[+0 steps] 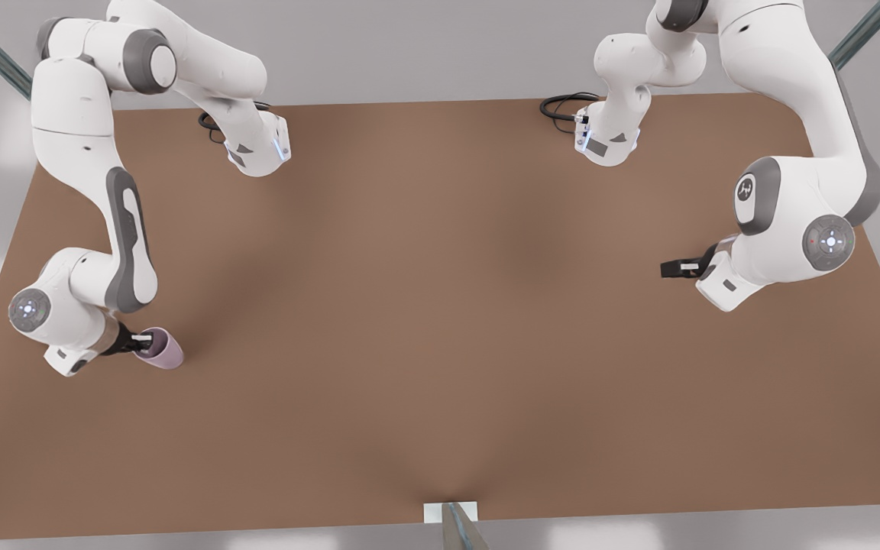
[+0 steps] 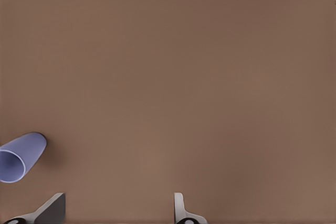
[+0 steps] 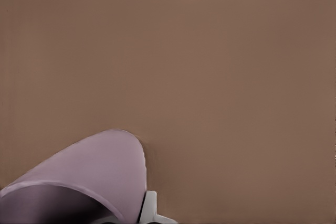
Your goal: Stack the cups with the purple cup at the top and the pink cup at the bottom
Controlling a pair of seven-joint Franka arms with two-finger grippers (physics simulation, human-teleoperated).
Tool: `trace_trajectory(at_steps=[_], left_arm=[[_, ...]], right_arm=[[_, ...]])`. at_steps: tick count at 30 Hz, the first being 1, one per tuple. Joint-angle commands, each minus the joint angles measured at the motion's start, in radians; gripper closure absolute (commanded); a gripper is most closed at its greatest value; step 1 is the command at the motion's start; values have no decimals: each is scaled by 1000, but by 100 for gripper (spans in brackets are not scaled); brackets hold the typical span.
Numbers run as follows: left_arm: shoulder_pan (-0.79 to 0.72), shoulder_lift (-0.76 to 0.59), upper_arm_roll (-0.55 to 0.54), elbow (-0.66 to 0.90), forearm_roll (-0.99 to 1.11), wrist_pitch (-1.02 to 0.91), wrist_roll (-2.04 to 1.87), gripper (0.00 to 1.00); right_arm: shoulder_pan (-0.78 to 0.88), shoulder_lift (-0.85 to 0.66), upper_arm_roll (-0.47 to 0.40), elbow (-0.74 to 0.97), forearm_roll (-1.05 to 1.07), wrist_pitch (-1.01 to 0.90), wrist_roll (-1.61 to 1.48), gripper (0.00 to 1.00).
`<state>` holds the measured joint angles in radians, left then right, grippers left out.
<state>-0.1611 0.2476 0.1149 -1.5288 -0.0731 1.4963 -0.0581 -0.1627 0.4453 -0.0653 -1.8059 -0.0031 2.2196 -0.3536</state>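
The pink cup (image 1: 161, 349) is at the front view's left, near the table's left edge. My right gripper (image 1: 137, 343) is shut on its rim, and one fingertip (image 3: 148, 206) shows against the cup's wall (image 3: 100, 169) in the right wrist view. I cannot tell if the cup rests on the table. The purple cup (image 2: 21, 156) stands apart, off to one side of my left gripper (image 2: 118, 214), whose fingers (image 2: 180, 208) are spread wide with nothing between them. In the front view my left gripper (image 1: 674, 268) hangs over the right side of the table.
The brown table (image 1: 440, 321) stretches bare between the two arms. Black cables (image 1: 562, 105) lie by the arm bases at the far edge. A small white bracket (image 1: 451, 512) sits at the near edge.
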Motion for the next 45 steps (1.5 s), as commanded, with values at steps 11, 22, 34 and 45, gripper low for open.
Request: trace_trajectory(at_steps=[11,22,34,45], left_arm=[[6,-105,45,-142,23,12,21,0],[17,-93,307,-306,87,225,441,0],[97,-59,411,-554,87,548,630,0],[127,13,431,-611,85,713,624,0]], right_arm=[[440,-22,1,42,80,-133,594,79],[805,167,13,313,81,-192,1324,79],[908,366,67,517,81,-164,1631,79],[922,392,76,510,80,-126,1641,0]])
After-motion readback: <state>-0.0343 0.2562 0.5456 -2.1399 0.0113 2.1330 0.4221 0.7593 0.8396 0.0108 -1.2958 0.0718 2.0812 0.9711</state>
